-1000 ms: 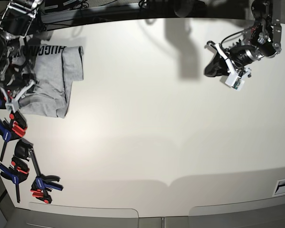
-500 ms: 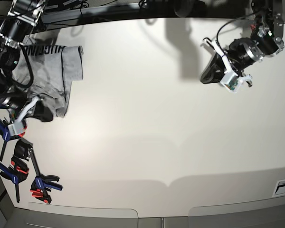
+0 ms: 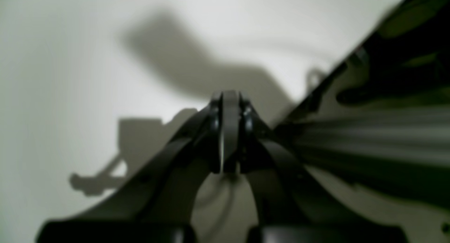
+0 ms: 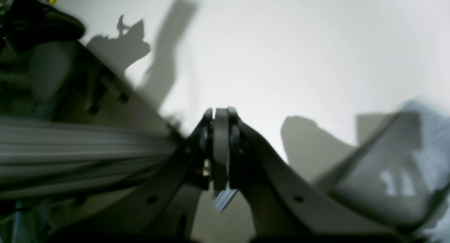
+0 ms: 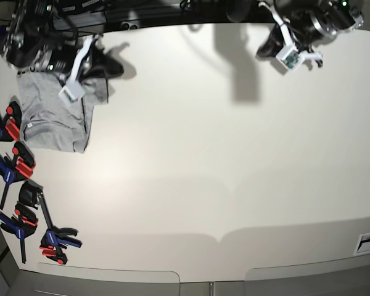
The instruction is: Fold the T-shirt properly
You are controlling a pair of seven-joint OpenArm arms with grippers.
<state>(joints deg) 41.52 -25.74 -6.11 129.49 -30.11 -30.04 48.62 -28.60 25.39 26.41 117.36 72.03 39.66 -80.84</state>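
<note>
The grey T-shirt (image 5: 52,117) lies folded in a compact bundle at the table's far left, and its far part is hidden under my right arm. A small white tag (image 5: 29,125) shows on it. My right gripper (image 5: 113,66) hovers by the shirt's far right corner, shut with nothing in it. The right wrist view shows the same gripper (image 4: 220,113) with jaws pressed together and blurred shirt fabric (image 4: 430,137) off to the right. My left gripper (image 5: 266,47) is up at the far right edge, away from the shirt. Its jaws (image 3: 230,106) are shut and empty.
Several blue and red bar clamps (image 5: 17,165) lie along the left edge, with more clamps (image 5: 49,237) nearer the front left corner. A dark frame rail (image 5: 172,12) runs behind the table's far edge. The white tabletop (image 5: 222,160) stretches right of the shirt.
My right arm swung from the shirt's near-left edge up to its far right corner, leaving the shirt lying. My left arm drew back toward the far edge.
</note>
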